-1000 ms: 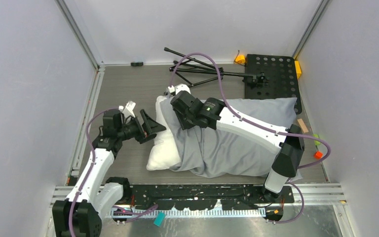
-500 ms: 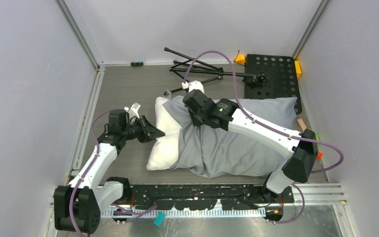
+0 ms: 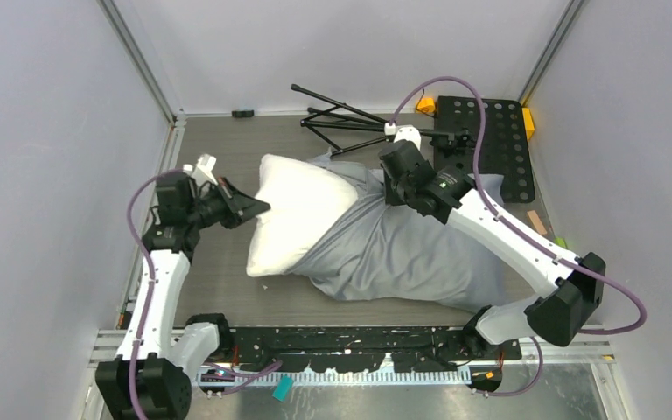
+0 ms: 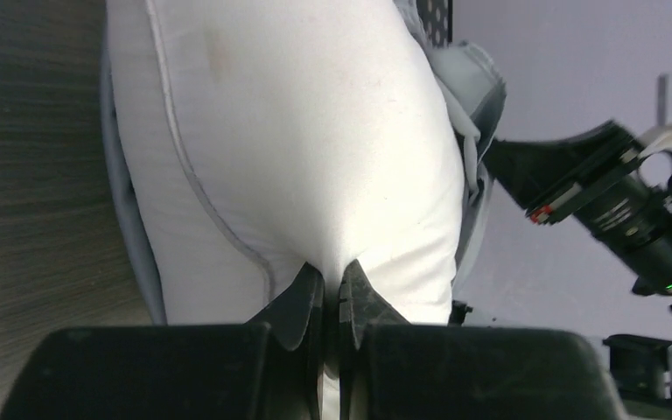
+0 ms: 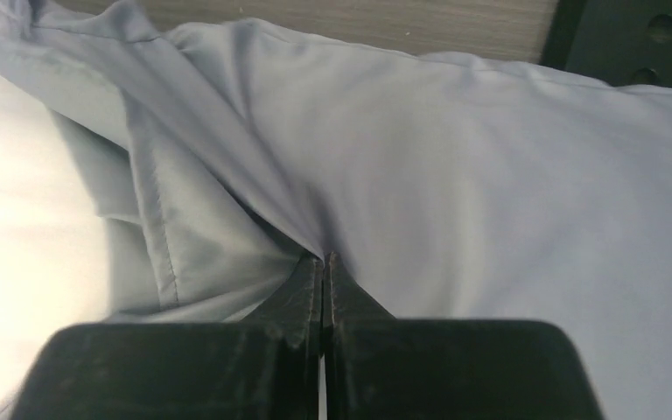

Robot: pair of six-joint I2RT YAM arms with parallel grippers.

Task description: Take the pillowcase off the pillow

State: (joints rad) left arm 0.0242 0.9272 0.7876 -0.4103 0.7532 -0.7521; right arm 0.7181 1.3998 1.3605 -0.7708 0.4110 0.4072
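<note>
Your left pincer (image 4: 331, 273) is clamped on the bare white end of the pillow (image 3: 296, 214), toward the left edge of the desk (image 3: 227, 149); your right pincer (image 5: 324, 260) pinches the pillowcase (image 3: 402, 254) bunched mid-desk.

Just behind my right gripper (image 5: 324, 262) lie the folded black tripod (image 3: 350, 118) and the perforated black plate (image 3: 490, 131), so there I have little room to pass. At the far left the table (image 3: 219, 140) is bare between the pillow (image 3: 302, 210) and the back wall (image 3: 341, 52), and a narrow bare strip runs before the pillowcase (image 3: 402, 254), near my bases (image 3: 359, 346).
</note>
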